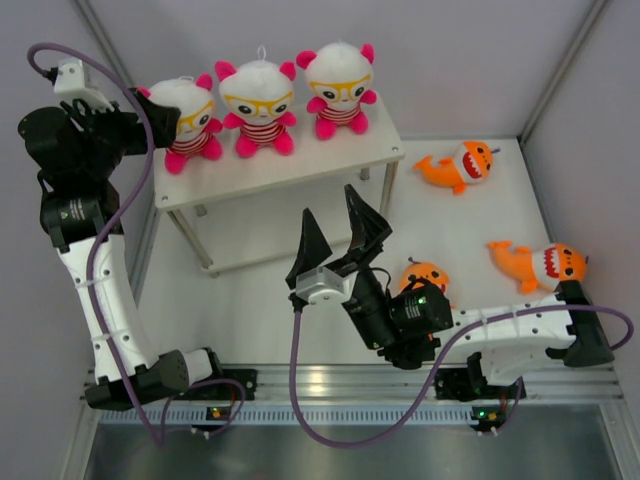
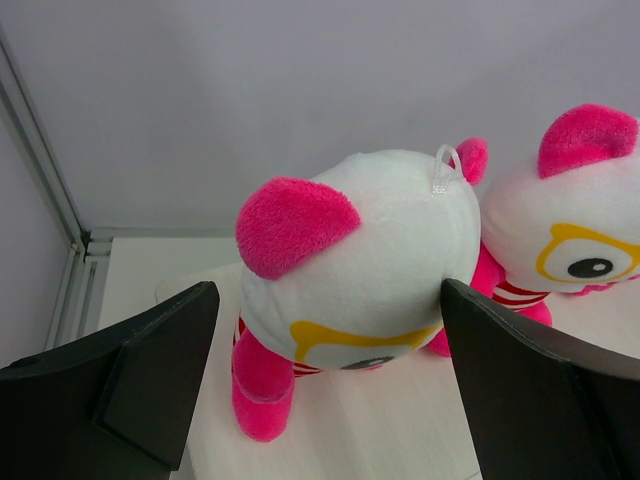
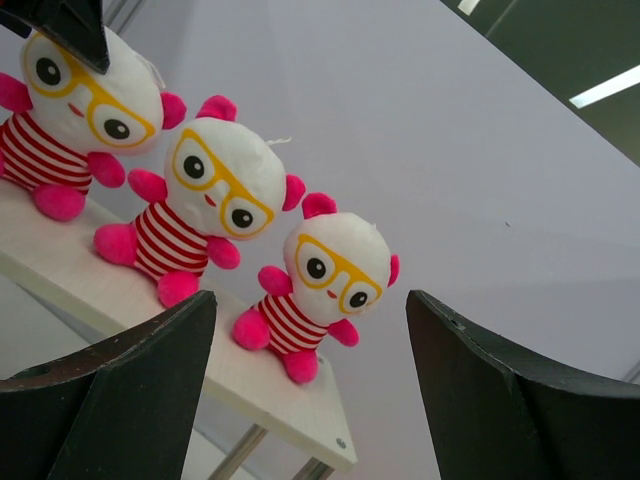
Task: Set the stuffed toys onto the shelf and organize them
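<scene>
The left gripper (image 1: 165, 118) is reaching in at top-tier height with its fingers (image 2: 150, 380) spread apart, one on either side of the left bear's (image 2: 350, 270) head. Its wrist view is showing a gap at one finger and the other finger right at the head's edge, so contact cannot be judged. This bear is sitting upright on the white shelf (image 1: 290, 160). The middle bear (image 1: 258, 105) is sitting just beyond it, away from that gripper, and the right bear (image 1: 340, 90) is sitting further along. The right gripper (image 1: 332, 215) is hanging in front of the shelf with its fingers wide apart, gripping nothing and facing the three bears. The nearest shark (image 1: 428, 278) is lying on the table (image 1: 260, 320) just behind this gripper, beside its wrist. Two more sharks (image 1: 458, 165) (image 1: 540, 263) are lying well off to its right.
</scene>
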You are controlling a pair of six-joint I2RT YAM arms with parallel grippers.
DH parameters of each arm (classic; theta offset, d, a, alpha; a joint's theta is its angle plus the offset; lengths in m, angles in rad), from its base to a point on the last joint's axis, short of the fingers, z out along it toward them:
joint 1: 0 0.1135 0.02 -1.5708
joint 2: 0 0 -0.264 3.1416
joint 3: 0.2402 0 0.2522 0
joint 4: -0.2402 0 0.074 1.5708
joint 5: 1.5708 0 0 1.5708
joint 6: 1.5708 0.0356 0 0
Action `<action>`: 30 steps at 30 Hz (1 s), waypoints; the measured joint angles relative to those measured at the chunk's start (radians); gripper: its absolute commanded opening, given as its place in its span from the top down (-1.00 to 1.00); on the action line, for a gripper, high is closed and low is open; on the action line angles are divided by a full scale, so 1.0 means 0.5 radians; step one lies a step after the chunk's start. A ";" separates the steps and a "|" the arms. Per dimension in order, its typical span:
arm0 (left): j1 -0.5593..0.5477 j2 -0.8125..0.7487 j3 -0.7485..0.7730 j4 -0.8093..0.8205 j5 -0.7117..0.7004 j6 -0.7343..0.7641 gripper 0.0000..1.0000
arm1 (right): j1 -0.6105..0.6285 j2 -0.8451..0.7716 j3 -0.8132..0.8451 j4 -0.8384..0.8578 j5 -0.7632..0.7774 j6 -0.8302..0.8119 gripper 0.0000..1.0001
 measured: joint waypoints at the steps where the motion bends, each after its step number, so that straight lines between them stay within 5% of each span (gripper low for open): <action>1: 0.000 0.000 0.001 0.000 0.000 0.000 -0.96 | 0.000 0.000 0.000 0.000 0.001 0.000 -0.56; 30: 0.000 -0.009 0.066 -0.002 0.009 0.029 -0.96 | -0.022 0.000 -0.001 -0.016 0.034 0.033 -0.57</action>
